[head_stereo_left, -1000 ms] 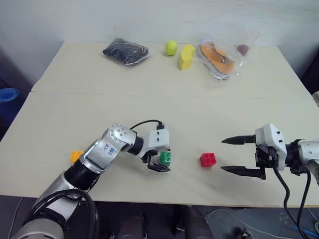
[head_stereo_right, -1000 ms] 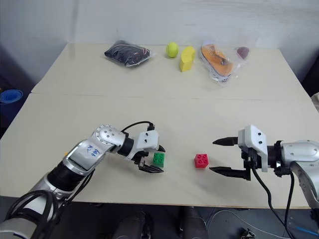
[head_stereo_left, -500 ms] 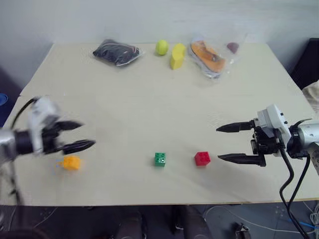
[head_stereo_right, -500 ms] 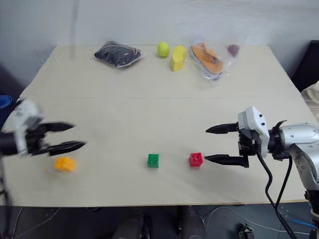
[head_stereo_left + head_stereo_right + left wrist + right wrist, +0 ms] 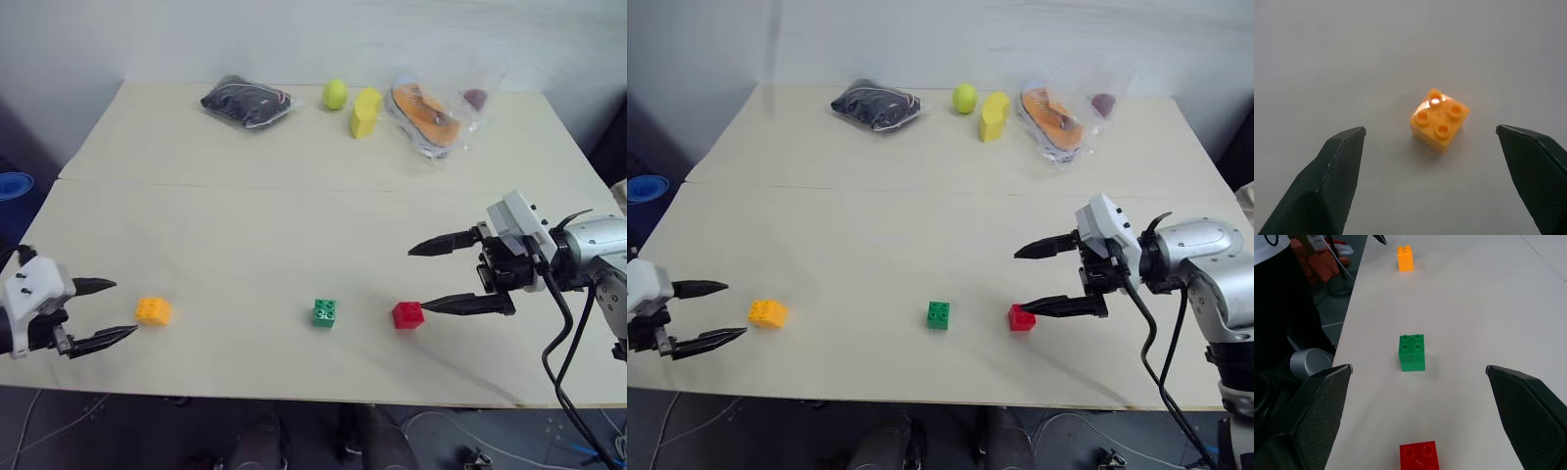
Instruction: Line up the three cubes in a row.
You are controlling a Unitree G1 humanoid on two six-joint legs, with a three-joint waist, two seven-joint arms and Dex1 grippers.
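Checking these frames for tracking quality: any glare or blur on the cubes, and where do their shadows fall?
Left wrist view: a bright glare spot on one stud of the orange-yellow cube, with a soft shadow hugging its base; edges sharp. Right wrist view: green cube and red cube crisp, with faint shadows. Left eye view: even, diffuse light on the table, no motion blur.

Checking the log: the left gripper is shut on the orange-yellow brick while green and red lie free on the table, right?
Not quite. The left gripper is open, short of the orange-yellow brick, which lies free too, as the left wrist view shows. Green brick and red brick lie free.
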